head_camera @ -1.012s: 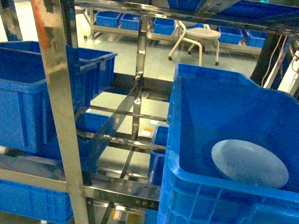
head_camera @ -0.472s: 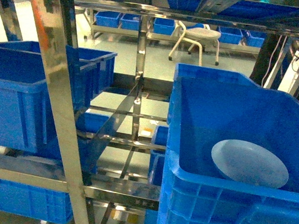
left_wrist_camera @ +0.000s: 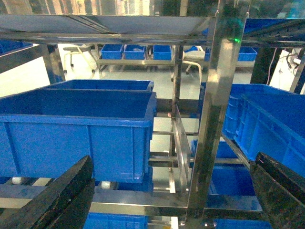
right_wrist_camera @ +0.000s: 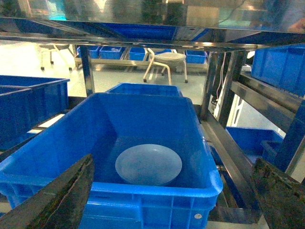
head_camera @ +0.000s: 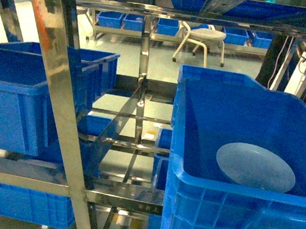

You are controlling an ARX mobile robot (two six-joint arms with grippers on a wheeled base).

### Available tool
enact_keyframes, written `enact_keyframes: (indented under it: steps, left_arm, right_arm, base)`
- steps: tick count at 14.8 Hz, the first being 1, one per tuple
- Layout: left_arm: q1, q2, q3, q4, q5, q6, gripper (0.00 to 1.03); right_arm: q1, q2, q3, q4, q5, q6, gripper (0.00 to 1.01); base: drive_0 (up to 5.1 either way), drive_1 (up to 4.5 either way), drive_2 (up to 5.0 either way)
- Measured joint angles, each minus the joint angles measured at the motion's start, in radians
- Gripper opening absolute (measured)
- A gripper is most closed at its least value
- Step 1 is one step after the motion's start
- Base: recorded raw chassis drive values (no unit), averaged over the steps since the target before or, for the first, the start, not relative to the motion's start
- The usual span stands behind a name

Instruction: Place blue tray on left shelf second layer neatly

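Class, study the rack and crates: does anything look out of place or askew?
No: the blue tray lies alone inside the deep blue crate on the right, resting on its floor. Nothing looks spilled or damaged.

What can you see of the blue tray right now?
The blue tray is a pale blue, shallow, round dish, smooth like plastic, with a low raised rim and nothing in it. It lies open side up inside a deep blue crate on the right, resting on the crate's floor. Only the crate touches it; neither gripper is on it.
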Motion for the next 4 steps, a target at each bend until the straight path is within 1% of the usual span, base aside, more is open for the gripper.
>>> enact_keyframes:
  steps: [4]
  left_arm:
    - [0.000,0.000,0.000,0.000,0.000,0.000,0.98]
  right_arm:
    - [0.000,0.000,0.000,0.000,0.000,0.000,0.98]
  base:
    - [0.0,0.00,0.0]
